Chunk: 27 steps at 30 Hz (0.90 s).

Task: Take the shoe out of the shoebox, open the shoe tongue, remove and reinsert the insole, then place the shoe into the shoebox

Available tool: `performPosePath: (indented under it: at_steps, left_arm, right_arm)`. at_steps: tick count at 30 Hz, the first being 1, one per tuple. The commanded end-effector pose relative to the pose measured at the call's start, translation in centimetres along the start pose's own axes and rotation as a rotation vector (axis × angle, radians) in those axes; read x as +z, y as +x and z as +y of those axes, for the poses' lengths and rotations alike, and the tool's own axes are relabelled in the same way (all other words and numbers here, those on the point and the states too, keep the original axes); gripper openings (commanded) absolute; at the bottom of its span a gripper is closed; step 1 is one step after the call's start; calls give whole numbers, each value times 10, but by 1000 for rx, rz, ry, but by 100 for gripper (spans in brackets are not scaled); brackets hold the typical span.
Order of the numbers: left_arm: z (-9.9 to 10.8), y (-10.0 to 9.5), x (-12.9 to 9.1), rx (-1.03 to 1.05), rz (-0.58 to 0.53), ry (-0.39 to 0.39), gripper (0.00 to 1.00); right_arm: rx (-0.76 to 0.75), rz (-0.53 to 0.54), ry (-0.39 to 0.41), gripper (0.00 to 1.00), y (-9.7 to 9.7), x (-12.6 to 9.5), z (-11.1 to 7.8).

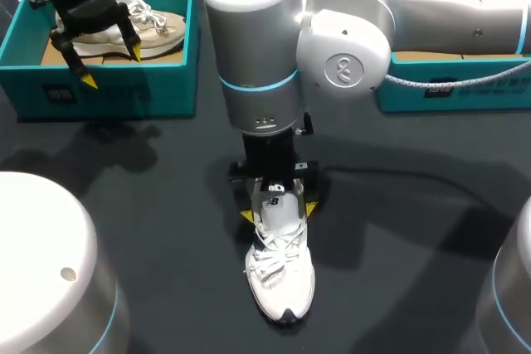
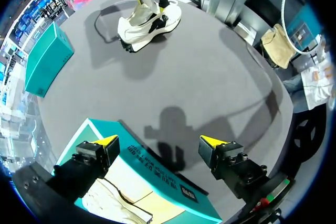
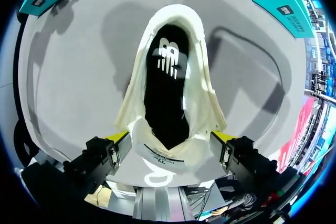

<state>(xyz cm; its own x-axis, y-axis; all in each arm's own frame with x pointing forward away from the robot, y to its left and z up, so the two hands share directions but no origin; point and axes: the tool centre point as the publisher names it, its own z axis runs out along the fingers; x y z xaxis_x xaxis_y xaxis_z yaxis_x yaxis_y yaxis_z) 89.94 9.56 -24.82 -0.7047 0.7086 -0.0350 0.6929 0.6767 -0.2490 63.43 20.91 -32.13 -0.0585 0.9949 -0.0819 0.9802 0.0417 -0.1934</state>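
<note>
A white shoe [image 1: 280, 275] lies on the dark table, toe toward the front edge. My right gripper [image 1: 279, 211] stands open straight above its heel end, one yellow tip on each side of the collar. In the right wrist view the shoe [image 3: 199, 93] gapes open between the fingers of the right gripper [image 3: 170, 136], showing a black insole [image 3: 167, 98] with a white logo. My left gripper [image 1: 111, 66] hangs open over the teal shoebox [image 1: 166, 80] at the back left. In the left wrist view the left gripper [image 2: 160, 141] straddles that shoebox's front wall [image 2: 157, 169], holding nothing.
A beige shoe [image 1: 158, 26] lies inside the left shoebox, also seen under the left finger [image 2: 113, 205]. A second teal box [image 1: 448, 93] sits at the back right, partly behind my right arm. A cable's shadow trails on the table right of the white shoe.
</note>
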Motion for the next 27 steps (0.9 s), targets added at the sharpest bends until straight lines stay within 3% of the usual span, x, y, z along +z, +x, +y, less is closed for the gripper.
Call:
performPosePath:
  at_steps: [1,19,22,24,27]
  left_arm:
    - [0,0,0,1,2,-1,100]
    - [0,0,0,1,2,-1,100]
    - [0,0,0,1,2,-1,100]
    - [0,0,0,1,2,-1,100]
    - [0,0,0,1,2,-1,100]
  right_arm:
    - [1,-1,-28,100,1,-5,-13]
    - [40,18,-73,100,11,-15,-66]
    - [58,11,-88,73,11,-16,-68]
    - [69,11,-110,47,10,-17,-68]
    - [63,11,-115,36,9,-18,-63]
